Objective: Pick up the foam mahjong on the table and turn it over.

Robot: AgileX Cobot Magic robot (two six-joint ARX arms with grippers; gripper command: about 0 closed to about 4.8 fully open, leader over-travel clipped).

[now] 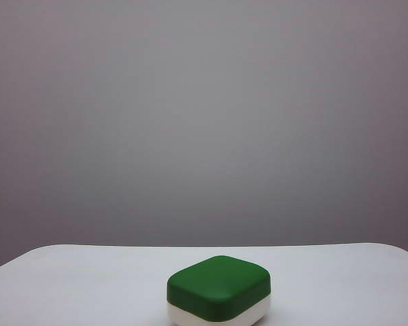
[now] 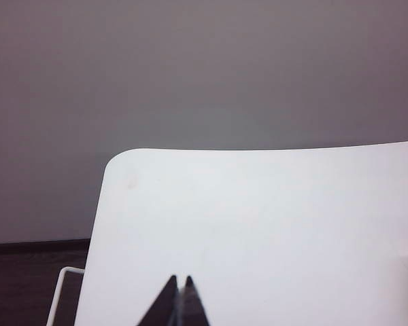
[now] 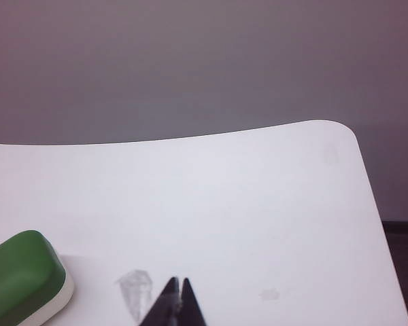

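Resting green side up on the table (image 1: 81, 278), near edge, just right of middle: the foam mahjong (image 1: 218, 288), base cut off, printed face hidden. Seen only by wrist cameras: left gripper (image 2: 180, 280) and right gripper (image 3: 177, 280), tips pressed together, holding nothing, above bare tabletop, well apart from the tile. Faint smudges (image 3: 134, 288) near the right tips, unclear.

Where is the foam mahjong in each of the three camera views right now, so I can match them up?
Exterior view: foam mahjong at bottom centre, green side up, on the table.
Left wrist view: not clearly in it; only a pale sliver at the picture's edge, too little to tell.
Right wrist view: foam mahjong in the corner, apart from the shut right gripper.
Shared landmark: the table's rounded far edge.
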